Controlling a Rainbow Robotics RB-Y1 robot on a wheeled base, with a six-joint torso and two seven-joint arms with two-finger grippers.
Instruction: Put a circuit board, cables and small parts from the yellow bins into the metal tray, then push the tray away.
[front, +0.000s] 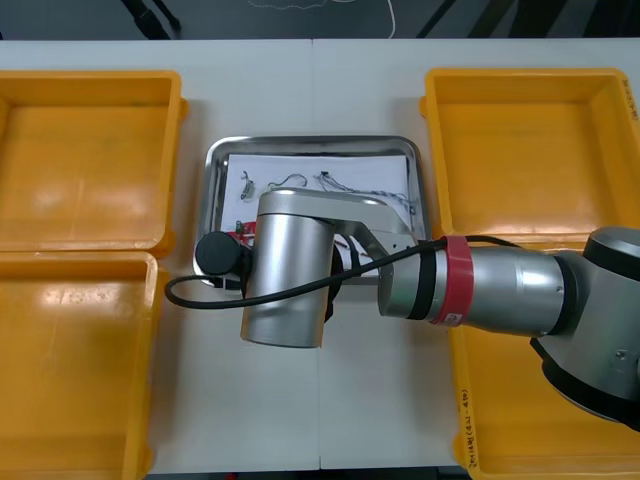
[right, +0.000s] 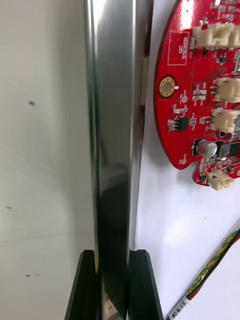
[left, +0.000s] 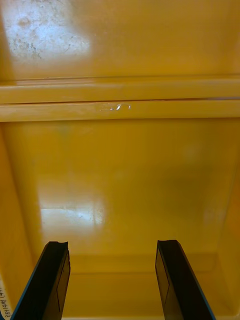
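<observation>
Red circuit board (right: 200, 100) marked "QC STICKER"

The bins (front: 90, 160) are plain yellow, the tray (front: 211, 180) shiny silver with a white inside, the board (right: 200, 90) red with cream plugs and a gold ring, the surface (front: 220, 400) off-white, and the left pincer (left: 112, 245) and right pincer (right: 114, 255) black.

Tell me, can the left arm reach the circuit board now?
Probably not: the left gripper hangs open over a yellow bin, and the right arm, its right gripper shut on the tray, lies over the board.
</observation>
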